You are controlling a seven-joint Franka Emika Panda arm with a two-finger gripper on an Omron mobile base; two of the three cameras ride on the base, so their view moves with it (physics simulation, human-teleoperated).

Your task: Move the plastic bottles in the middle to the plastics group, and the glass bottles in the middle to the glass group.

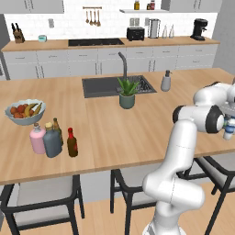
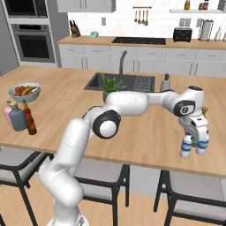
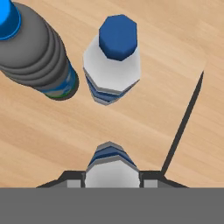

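My gripper (image 3: pixel 111 179) is shut on a small clear-white plastic bottle (image 3: pixel 111 162) with a blue label, held upright between the fingertips (image 3: pixel 151 179). Just beyond it the plastics group stands on the wood: a clear bottle with a dark blue cap (image 3: pixel 113 59) and a grey ribbed bottle with a blue cap (image 3: pixel 35 52). In the right base view the gripper (image 2: pixel 195 134) hangs over these bottles (image 2: pixel 202 145) near the island's front right edge. At the left, the grey-blue cork bottle (image 1: pixel 52 141) and the brown red-capped bottle (image 1: pixel 72 143) stand beside the pink bottle (image 1: pixel 37 139) and the olive-brown bottle (image 1: pixel 57 125).
A fruit bowl (image 1: pixel 25 111) sits behind the glass bottles. A potted plant (image 1: pixel 127 94), the sink (image 1: pixel 98 87) and a soap dispenser (image 1: pixel 165 81) line the island's middle. The counter edge (image 3: pixel 183 122) runs close to the held bottle. Stools (image 1: pixel 41 195) stand under the front.
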